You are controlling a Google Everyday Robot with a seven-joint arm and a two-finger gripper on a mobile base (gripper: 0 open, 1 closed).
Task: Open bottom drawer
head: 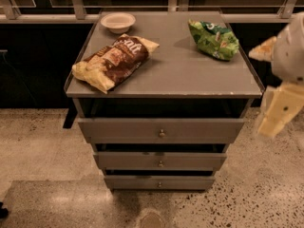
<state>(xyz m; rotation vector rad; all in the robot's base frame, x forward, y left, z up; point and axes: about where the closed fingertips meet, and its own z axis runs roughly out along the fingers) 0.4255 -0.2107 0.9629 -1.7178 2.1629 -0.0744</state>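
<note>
The grey three-drawer cabinet (166, 80) stands in the middle of the camera view. The bottom drawer (190, 182) is the lowest, thinnest grey front with a tiny brass knob (159, 184); it sits under the wider middle drawer (190, 161) and the widest top drawer (199, 130). My gripper (278, 113) is at the right edge of the view, cream-coloured, beside the cabinet's right front corner and well above and to the right of the bottom drawer, touching nothing.
On the cabinet top lie a brown chip bag (114, 61), a green chip bag (213, 39) and a white bowl (118, 22). A window rail (47, 18) runs behind. Speckled floor (38, 146) surrounds the cabinet.
</note>
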